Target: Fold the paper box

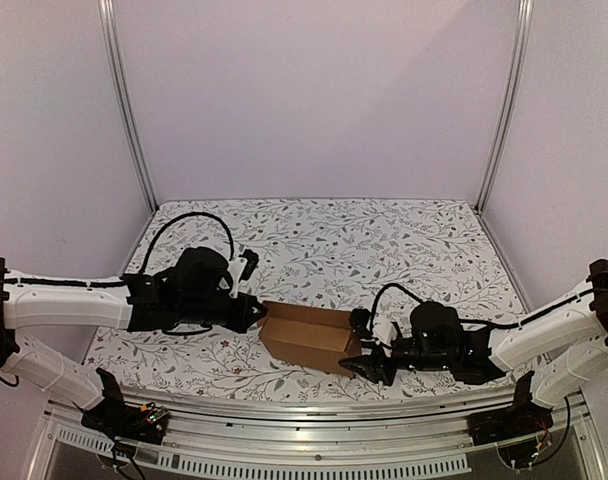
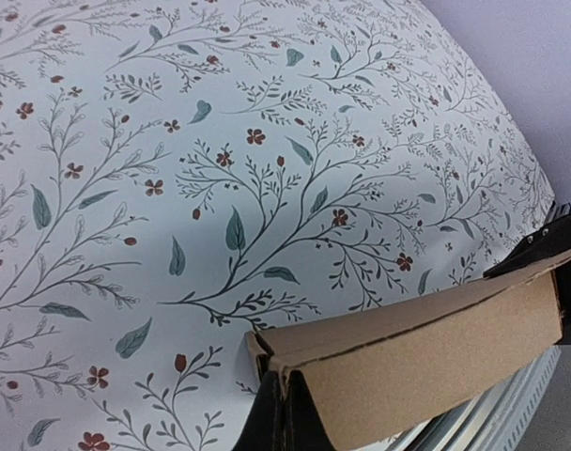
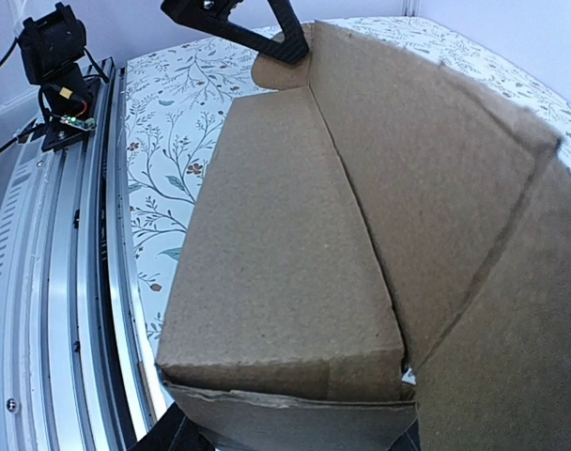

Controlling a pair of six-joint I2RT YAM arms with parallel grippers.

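The paper box (image 1: 306,336) is a small brown cardboard box held up above the floral table cloth between my two grippers. My left gripper (image 1: 254,314) is at its left end. In the left wrist view its jaws (image 2: 285,409) are shut together, pinching a thin cardboard edge at the end corner of the box (image 2: 426,343). My right gripper (image 1: 361,350) is at the right end. In the right wrist view the box (image 3: 285,254) fills the frame, and the gripper (image 3: 293,442) straddles the end flap with a finger against each side.
The table's metal front rail (image 1: 304,410) runs just below the box and shows in the right wrist view (image 3: 69,282). White enclosure walls (image 1: 314,100) stand behind and at both sides. The left arm's base (image 3: 55,80) sits on the rail.
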